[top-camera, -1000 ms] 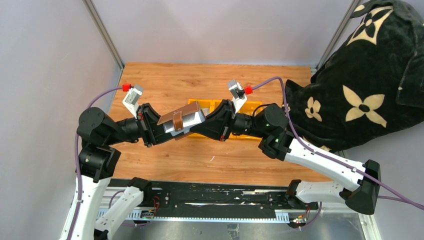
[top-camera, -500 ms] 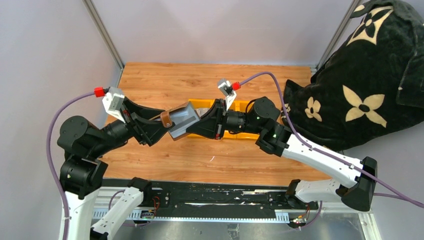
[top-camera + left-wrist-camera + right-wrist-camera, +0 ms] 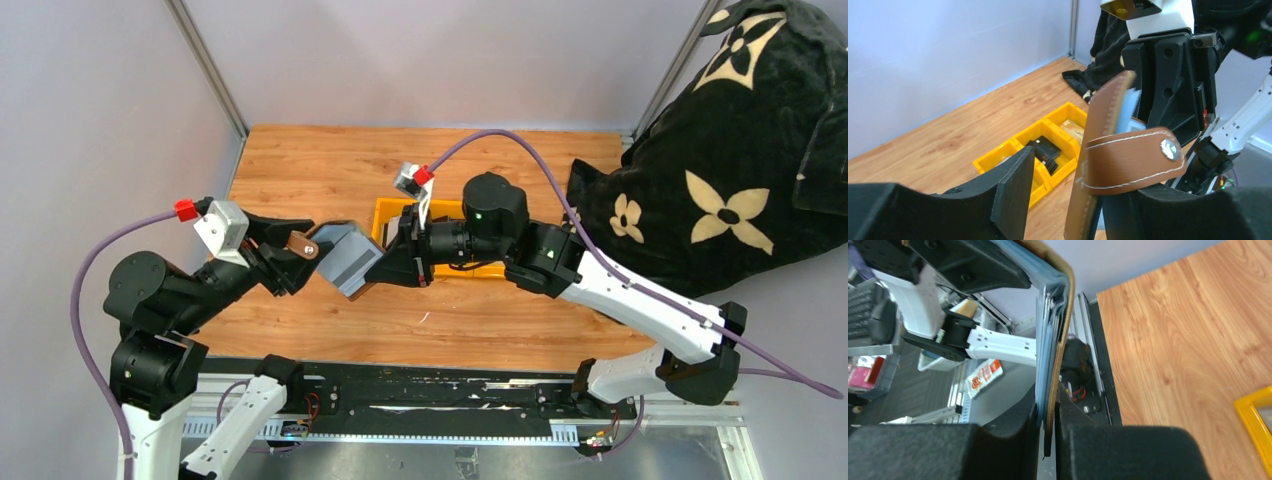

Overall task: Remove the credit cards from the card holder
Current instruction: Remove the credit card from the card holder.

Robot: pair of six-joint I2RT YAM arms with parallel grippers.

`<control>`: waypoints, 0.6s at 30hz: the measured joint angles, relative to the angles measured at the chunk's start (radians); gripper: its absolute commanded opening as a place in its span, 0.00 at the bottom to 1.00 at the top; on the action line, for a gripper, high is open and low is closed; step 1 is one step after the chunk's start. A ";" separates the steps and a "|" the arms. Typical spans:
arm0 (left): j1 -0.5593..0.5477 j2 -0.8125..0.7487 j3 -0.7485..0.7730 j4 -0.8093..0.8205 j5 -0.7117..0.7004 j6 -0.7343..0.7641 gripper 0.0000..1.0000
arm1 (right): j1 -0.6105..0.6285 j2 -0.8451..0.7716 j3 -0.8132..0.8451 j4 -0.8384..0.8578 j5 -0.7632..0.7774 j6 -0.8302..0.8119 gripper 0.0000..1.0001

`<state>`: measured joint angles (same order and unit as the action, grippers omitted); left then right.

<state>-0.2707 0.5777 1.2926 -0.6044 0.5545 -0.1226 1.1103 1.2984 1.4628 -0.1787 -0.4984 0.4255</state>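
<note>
The card holder [image 3: 345, 258] hangs in the air over the table, folded open, its silvery-grey inside facing up in the top view. My right gripper [image 3: 382, 270] is shut on its right edge; in the right wrist view both fingers [image 3: 1013, 440] clamp the brown cover [image 3: 1064, 330] and its thin grey layers. My left gripper [image 3: 303, 250] stands open around the brown flap and snap strap [image 3: 1128, 162]. The flap leans on the right finger, with a gap to the left finger [image 3: 1008, 195]. Black boxy things [image 3: 1048, 152] and a tan packet [image 3: 1071, 129] lie in the yellow bin [image 3: 998, 155].
The yellow three-compartment bin [image 3: 385, 212] sits on the wooden table behind the right gripper. A black blanket with a cream flower pattern [image 3: 720, 180] is heaped at the table's right edge. Grey walls and metal posts close off the back and left.
The left gripper has opened and drawn back to the left. The right arm has carried the card holder leftward, and it has unfolded so its grey inside shows.
</note>
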 measured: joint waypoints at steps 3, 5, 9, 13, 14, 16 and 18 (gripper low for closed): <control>0.000 0.000 -0.005 -0.021 0.002 0.033 0.50 | 0.014 0.030 0.051 -0.094 0.023 -0.039 0.00; 0.000 0.000 -0.010 -0.038 0.017 0.054 0.47 | 0.021 0.034 0.066 -0.140 0.037 -0.062 0.00; 0.000 0.006 -0.015 -0.097 0.076 0.131 0.44 | 0.026 0.041 0.102 -0.236 0.055 -0.098 0.00; 0.000 0.006 -0.039 -0.139 0.099 0.194 0.17 | 0.033 0.066 0.163 -0.314 0.065 -0.121 0.00; 0.000 0.006 -0.045 -0.144 0.105 0.205 0.09 | 0.034 0.070 0.169 -0.324 0.067 -0.125 0.00; 0.000 0.010 -0.049 -0.159 0.123 0.220 0.00 | 0.037 0.074 0.171 -0.338 0.073 -0.131 0.04; 0.000 0.013 -0.048 -0.167 0.138 0.216 0.00 | 0.037 0.075 0.170 -0.340 0.072 -0.134 0.07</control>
<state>-0.2707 0.5907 1.2446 -0.7719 0.6930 0.0929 1.1473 1.3735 1.6329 -0.5190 -0.4267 0.2916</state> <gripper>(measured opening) 0.057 0.140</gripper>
